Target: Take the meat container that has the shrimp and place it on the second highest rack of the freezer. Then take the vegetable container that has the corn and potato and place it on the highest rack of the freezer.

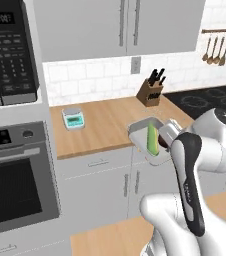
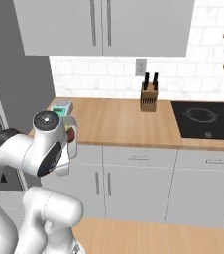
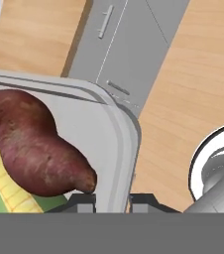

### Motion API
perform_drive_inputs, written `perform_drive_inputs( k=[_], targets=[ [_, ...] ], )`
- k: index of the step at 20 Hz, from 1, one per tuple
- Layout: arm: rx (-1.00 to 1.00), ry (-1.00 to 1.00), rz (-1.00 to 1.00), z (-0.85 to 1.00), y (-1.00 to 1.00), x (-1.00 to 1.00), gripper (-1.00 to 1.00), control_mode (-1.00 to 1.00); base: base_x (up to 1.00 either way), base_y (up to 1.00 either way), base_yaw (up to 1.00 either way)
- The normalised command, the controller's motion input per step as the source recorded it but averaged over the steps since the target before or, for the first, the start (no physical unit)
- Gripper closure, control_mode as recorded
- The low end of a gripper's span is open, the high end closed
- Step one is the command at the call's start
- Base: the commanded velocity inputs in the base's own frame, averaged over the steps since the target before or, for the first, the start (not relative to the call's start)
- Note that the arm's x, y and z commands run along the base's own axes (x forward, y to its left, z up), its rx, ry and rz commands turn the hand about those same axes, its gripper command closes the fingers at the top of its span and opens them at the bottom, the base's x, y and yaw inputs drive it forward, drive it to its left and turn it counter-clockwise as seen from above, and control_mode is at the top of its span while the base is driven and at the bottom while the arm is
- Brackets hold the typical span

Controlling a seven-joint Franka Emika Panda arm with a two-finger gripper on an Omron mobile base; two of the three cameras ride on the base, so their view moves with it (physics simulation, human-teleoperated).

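The vegetable container [image 1: 141, 129] is a pale grey tray held in the air just off the counter's front edge. In it lie the yellow-green corn [image 1: 151, 138] and the dark reddish-brown potato [image 3: 32, 144], side by side; the corn [image 3: 5, 183] runs along the potato's lower left in the hand view. My gripper [image 3: 114, 201] is shut on the tray's rim [image 3: 126, 149], one fingertip [image 3: 84, 200] inside the wall and one outside. From the left base view the gripper [image 1: 165, 134] sits at the tray's right end. The potato [image 2: 71, 135] peeks past my arm. Freezer and shrimp are out of view.
A wooden counter [image 1: 105, 117] carries a green kitchen scale [image 1: 73, 119] and a knife block [image 1: 150, 91]. A black cooktop [image 2: 208, 119] lies to the right, a wall oven [image 1: 15, 175] and microwave [image 1: 7, 50] to the left. Grey cabinet doors [image 2: 134, 183] stand below.
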Motion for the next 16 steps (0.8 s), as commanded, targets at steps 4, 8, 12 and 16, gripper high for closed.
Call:
perform_drive_inputs(
  k=[4, 8, 12, 16],
  targets=[
    [0.0, 0.0, 0.0, 0.0, 0.0, 0.0, 1.0, 1.0, -0.89, 0.43, 0.12],
    [0.0, 0.0, 0.0, 0.0, 0.0, 0.0, 1.0, 1.0, -0.62, 0.81, 0.17],
    [0.0, 0.0, 0.0, 0.0, 0.0, 0.0, 1.0, 1.0, -0.41, 0.99, 0.14],
    [0.0, 0.0, 0.0, 0.0, 0.0, 0.0, 1.0, 1.0, -0.38, 1.0, 0.1]
  ],
)
